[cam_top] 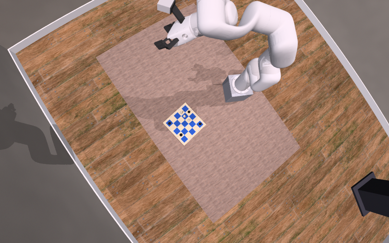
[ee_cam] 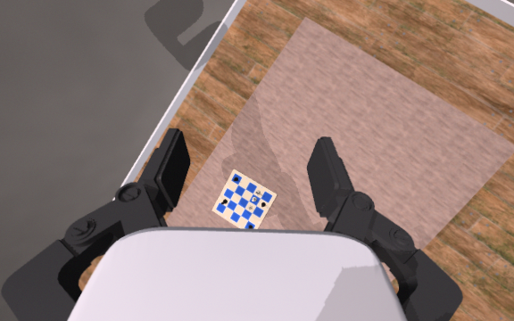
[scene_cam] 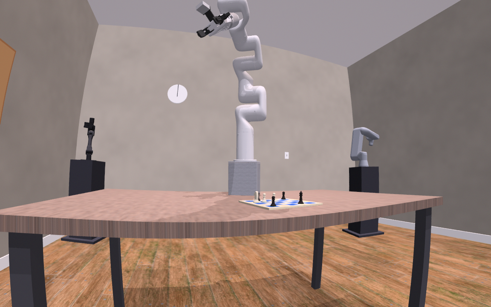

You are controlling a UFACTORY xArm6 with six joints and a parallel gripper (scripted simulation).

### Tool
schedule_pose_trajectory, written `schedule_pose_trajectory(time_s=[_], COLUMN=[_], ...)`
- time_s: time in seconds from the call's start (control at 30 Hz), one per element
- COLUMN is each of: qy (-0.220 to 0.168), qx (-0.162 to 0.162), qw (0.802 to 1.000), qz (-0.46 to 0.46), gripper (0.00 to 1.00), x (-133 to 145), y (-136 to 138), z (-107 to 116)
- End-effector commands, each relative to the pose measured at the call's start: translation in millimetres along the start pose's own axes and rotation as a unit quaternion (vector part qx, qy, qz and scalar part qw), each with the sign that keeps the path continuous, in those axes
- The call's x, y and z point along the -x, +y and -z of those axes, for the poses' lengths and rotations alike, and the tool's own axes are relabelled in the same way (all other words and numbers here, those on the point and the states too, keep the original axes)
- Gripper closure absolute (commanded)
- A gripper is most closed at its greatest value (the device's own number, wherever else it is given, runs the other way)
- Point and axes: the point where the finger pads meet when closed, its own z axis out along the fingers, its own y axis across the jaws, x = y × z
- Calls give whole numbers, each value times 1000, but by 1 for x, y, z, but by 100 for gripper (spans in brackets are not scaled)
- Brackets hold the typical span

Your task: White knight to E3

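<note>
A small chessboard with blue and cream squares lies on the table, a little in front of the arm's base. Three white pieces stand close together near the base side. They are too small for me to tell which is the knight. Several black pieces stand around the edges. My gripper is open and empty, very high above the table and off to the far side of the board.
The arm's grey pedestal stands on the table behind the board. Two black pedestals with other arms stand on the floor beyond the table. A black block sits at the lower right.
</note>
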Motion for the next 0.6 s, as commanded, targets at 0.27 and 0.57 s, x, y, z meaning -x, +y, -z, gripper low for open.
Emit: schedule_pose_trajectory(time_s=[0.27,0.57], qy=[8,16], qx=[-149,-237], qw=[989,971], qz=[21,15], gripper=[0,0], x=[16,37], y=[-130,-216], z=[-61,-86])
